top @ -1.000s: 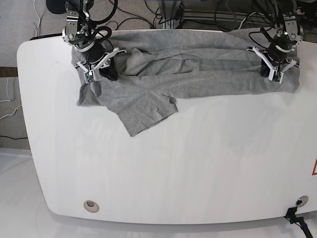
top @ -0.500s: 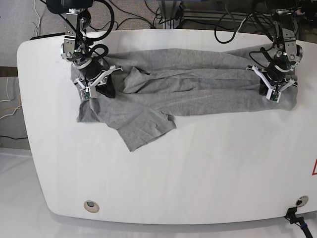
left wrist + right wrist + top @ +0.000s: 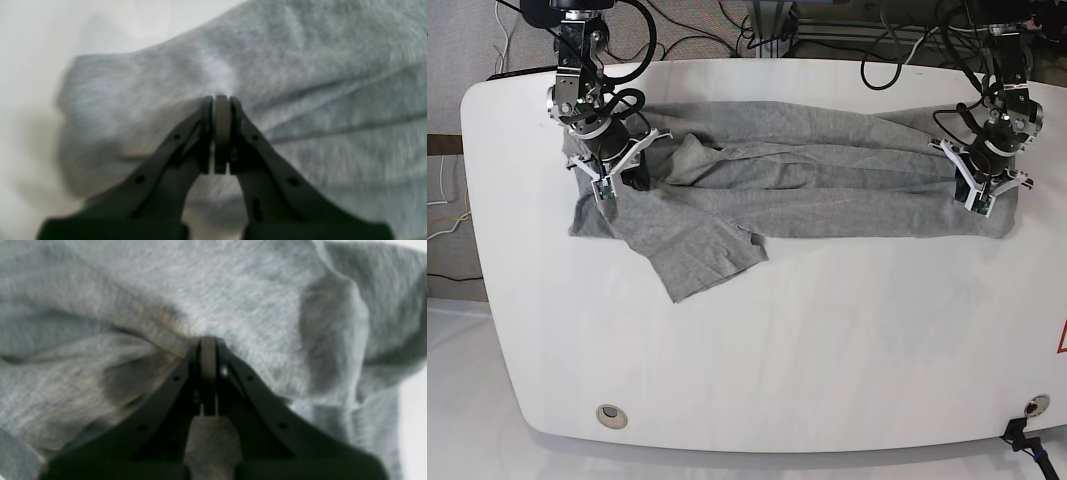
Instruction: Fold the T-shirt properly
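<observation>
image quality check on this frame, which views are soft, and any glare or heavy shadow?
Left wrist: soft all over, T-shirt weave smeared, left gripper jaws shut and only slightly crisper. Right wrist: also blurred, brownish shadow in the fold beside the right gripper. Base: sharp, even light, white table bright with no hard glare, faint shadows under the cloth edges.

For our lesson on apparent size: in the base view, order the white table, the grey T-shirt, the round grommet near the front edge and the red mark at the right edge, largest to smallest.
1. White table
2. Grey T-shirt
3. Round grommet and red mark: too alike to rank, and the mark is cut off by the frame.
</observation>
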Controlling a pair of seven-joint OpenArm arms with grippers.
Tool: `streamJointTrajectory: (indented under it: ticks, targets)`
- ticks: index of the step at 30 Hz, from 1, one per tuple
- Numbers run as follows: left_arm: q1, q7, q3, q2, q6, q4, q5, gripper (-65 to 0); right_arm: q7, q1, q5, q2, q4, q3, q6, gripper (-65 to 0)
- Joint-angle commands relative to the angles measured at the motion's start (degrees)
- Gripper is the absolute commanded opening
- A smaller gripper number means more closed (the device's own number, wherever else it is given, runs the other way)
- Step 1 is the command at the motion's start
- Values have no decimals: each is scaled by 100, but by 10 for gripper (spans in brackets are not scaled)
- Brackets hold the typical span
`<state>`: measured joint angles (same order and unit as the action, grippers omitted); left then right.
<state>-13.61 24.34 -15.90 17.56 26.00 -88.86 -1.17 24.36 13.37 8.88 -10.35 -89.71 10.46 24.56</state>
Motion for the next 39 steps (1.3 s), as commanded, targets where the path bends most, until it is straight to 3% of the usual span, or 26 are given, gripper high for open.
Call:
streamJointTrajectory:
  ticks: [1,6,9,16,23,31,39]
  targets:
    - [29,-108,-41,59,-46,-138,-28,-650,188,-5,-31,-60,-484,13,-25,-650]
    - [29,-108,-41,42,-46,-138,-28,-650,663,-154,-40,-51,-1169,13,-25,-650]
    - [29,-108,-41,42,-46,-138,-28,-650,672,-207,-31,-51,-1301,5,-25,-635]
    - [20,-108,-41,42,-46,-147,-37,-650,698,-1156,-23,-24,-457,-22,-16,-422]
    - [-42,-108,-41,42,-46,-147,-37,-650,681,-2202,-23,-16,809,-22,-7,-300]
    - [-42,-108,-41,42,-46,-147,-37,-650,373,-2756,-23,143,1907,-22,204,-289]
    - [-50,-108,-41,42,-46,-147,-37,-650,-128,-3090,-67,239,2918,-30,204,-292]
